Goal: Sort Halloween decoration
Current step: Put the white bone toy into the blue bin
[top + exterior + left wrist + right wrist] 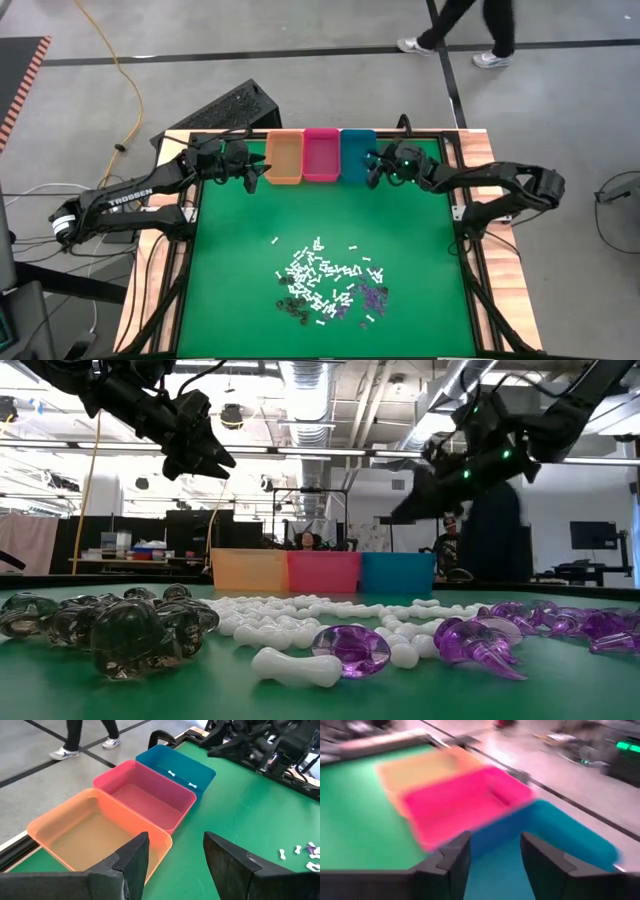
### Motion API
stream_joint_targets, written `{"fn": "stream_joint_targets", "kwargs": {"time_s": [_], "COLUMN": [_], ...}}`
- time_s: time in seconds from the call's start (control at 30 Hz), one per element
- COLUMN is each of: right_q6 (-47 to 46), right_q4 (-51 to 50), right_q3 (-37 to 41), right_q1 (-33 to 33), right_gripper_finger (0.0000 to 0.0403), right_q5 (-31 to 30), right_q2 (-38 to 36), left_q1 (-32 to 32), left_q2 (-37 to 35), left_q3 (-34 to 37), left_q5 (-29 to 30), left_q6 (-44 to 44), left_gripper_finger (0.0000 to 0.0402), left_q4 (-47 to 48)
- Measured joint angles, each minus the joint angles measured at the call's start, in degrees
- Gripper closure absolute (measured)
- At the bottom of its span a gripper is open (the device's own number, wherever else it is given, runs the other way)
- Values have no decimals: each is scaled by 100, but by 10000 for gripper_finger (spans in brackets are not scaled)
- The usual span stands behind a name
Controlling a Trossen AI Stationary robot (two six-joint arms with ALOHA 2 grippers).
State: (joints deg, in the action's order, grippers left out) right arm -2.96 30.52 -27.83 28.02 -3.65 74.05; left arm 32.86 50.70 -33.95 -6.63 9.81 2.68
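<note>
Three bins (322, 155) stand side by side, touching, at the table's (230, 300) far edge. Two sticks (181, 779) lie in the rightmost bin. Decoration pile (328, 286) lies well apart from them, in the table's near half. Left gripper (257, 176) just left of the bins; right gripper (371, 172) at their right end.

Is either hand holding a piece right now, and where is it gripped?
Nothing is held. The left hand by the orange bin and the right hand by the teal bin both show empty gaps.
</note>
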Motion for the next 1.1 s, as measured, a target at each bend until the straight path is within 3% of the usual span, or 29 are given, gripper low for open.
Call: {"fn": "stream_joint_targets", "kwargs": {"time_s": [0.1,0.33,0.6,0.83,1.1], "right_q6": [-26,-235,-607,-800,-1073], "right_q4": [-205,-967,-861,-59,191], "right_q3": [-9,-7,-4,-2,14], "right_q1": [-430,-1977,-3121,-3601,-4100], "right_gripper_finger": [196,208,209,209,209], "right_q5": [272,264,-178,-396,-685], "right_q2": [-347,-665,119,946,1463], "left_q1": [0,0,0,0,0], "left_q2": [1,0,0,2,0], "left_q3": [0,0,0,0,0], "left_q5": [0,0,-2,-2,-4], "left_q6": [-24,-75,-70,-64,-73], "left_gripper_finger": [223,223,223,223,223], "left_q4": [18,35,42,46,44]}}
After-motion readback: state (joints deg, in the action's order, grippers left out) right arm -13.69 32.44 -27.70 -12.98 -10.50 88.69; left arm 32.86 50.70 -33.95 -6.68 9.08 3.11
